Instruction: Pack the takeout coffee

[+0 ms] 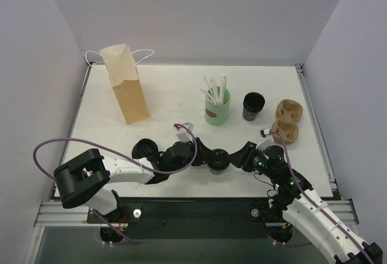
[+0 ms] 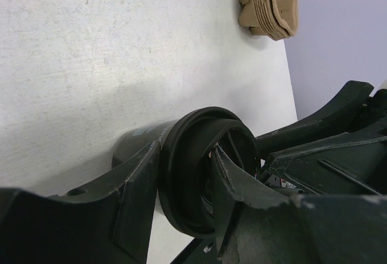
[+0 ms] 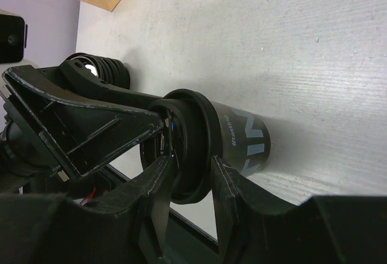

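At near centre of the desk, left gripper and right gripper meet from either side. Left gripper clamps the takeout coffee at its lid. Right gripper narrowly straddles the lid; contact unclear.

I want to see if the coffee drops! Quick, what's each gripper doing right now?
Left gripper: closed on the takeout coffee.
Right gripper: around the same cup; whether it grips cannot be told.

Black takeout coffee (lid on, pale lettering) upright, front-centre.
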`<state>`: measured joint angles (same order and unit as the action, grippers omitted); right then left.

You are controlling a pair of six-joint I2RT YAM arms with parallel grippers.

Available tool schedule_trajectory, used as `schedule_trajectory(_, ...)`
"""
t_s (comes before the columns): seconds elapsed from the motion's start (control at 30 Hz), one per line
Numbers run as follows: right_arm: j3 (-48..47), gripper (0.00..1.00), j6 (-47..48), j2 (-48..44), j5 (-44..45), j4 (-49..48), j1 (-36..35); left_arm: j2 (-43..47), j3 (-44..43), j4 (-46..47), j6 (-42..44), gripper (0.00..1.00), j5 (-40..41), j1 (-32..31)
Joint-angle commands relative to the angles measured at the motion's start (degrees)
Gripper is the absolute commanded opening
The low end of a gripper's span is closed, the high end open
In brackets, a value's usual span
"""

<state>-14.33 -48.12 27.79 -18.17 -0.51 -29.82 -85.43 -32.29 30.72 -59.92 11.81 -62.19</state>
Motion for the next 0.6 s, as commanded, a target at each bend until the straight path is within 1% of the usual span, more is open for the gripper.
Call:
schedule_trajectory(0.0, 1.0, 0.31, -1.5, -2.5, -1.0, 0.2, -0.5, -4.5, 2.8, -19.1, 3.1, 0.44, -0.8, -1.4)
schedule_trajectory(0.17, 2.2, 0.30, -1.5, -3.4, 0.1, 2.8, -0.6, -4.4, 2.8, -19.5, 3.1, 0.44, -0.4, -1.5)
schedule_trajectory(0.4, 2.1, 0.29, -1.5, -3.3, 0.7, 3.2, -0.6, -4.8, 2.7, -19.6, 3.1, 0.44, -0.4, -1.5)
schedule_trajectory(0.57, 2.7, 0.26, -2.1, -3.3, 1.3, 3.7, -0.5, -4.8, 2.8, -19.8, 3.1, 0.43, -0.5, -1.6)
